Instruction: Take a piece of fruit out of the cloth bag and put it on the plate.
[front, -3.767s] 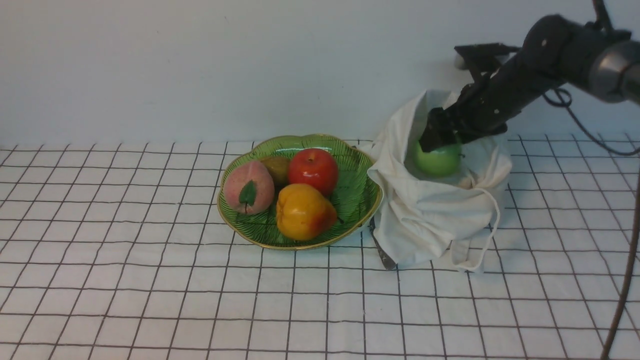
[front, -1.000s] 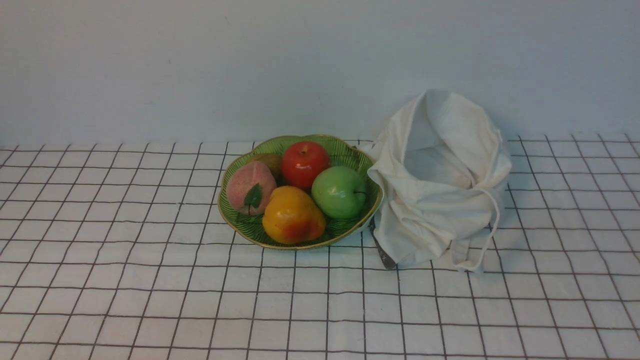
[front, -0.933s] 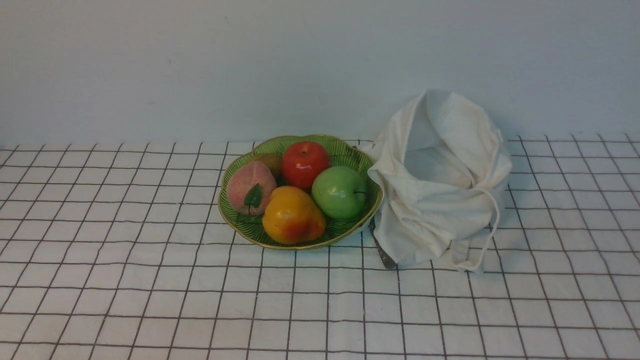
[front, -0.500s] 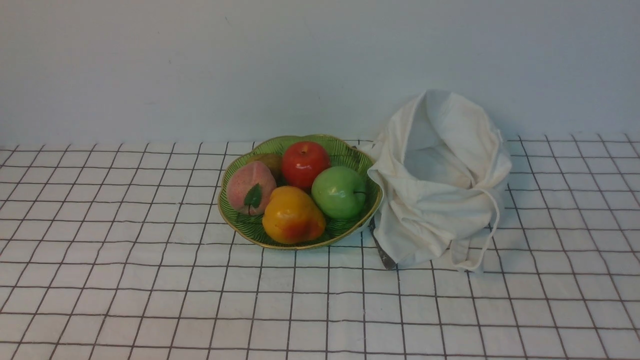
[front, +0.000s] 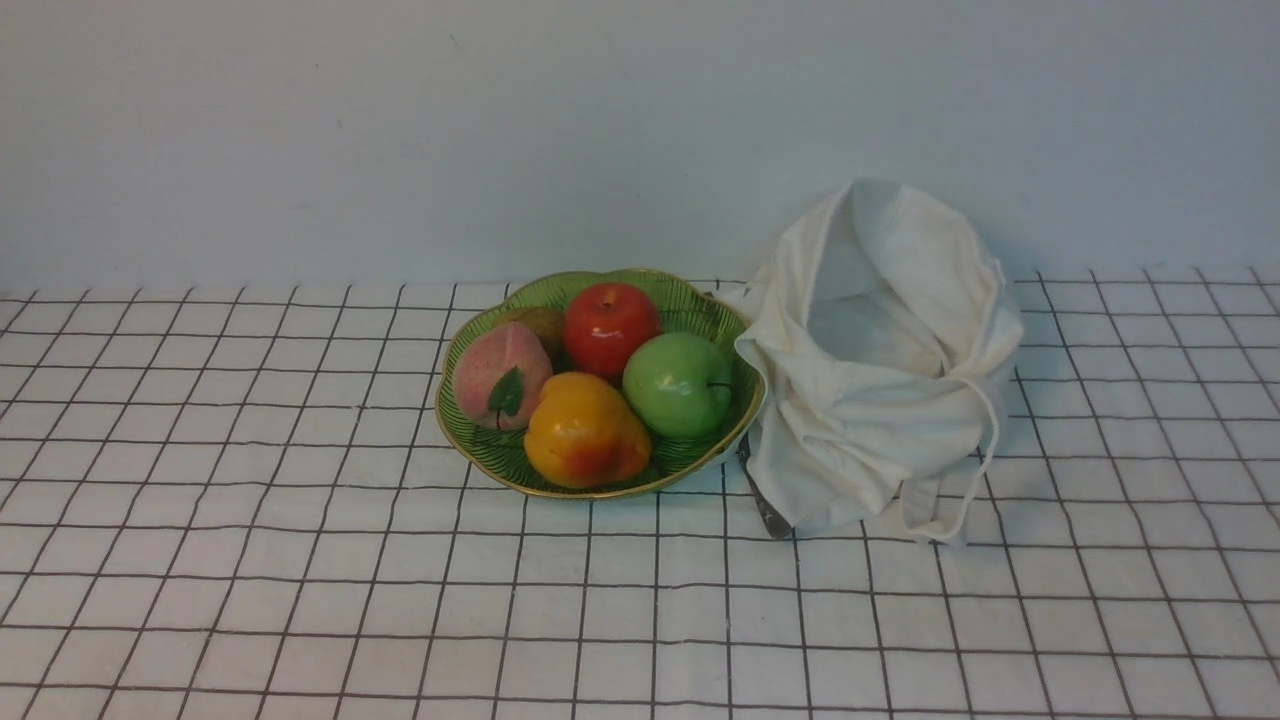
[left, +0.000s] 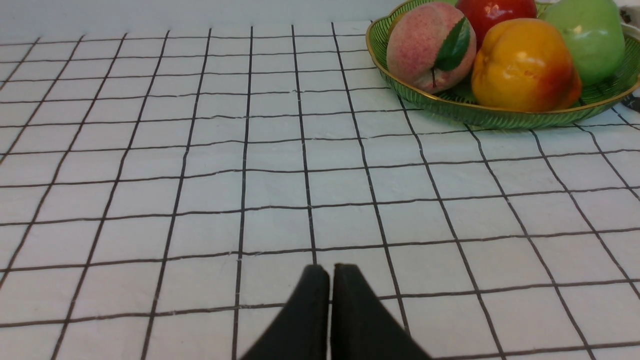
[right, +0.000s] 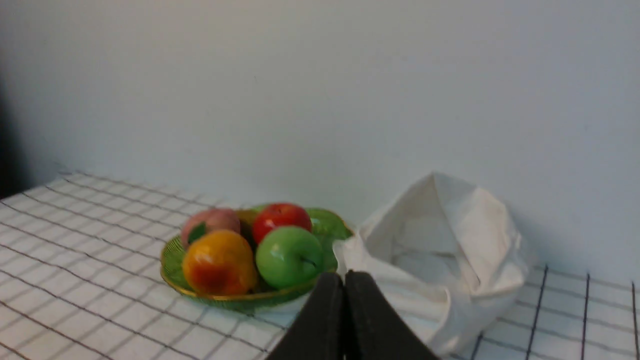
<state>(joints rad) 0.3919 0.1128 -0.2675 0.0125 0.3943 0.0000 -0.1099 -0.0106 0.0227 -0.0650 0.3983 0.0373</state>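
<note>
The green apple rests on the right side of the green gold-rimmed plate, stem pointing toward the bag; it also shows as the green apple and the green apple. The off-white cloth bag slumps open just right of the plate, nothing visible inside. Neither arm appears in the front view. My left gripper is shut and empty over bare cloth, well short of the plate. My right gripper is shut and empty, pulled back from the plate and bag.
On the plate also lie a red apple, a yellow-orange pear, a fuzzy peach with a leaf and a brownish fruit behind it. A dark strip pokes out under the bag. White gridded tablecloth spreads around; a wall stands behind.
Earlier my right gripper reached for the green apple in the bag's mouth; now the apple lies on the plate and the arm is gone from the front view. Nothing on the table moved in the last second.
</note>
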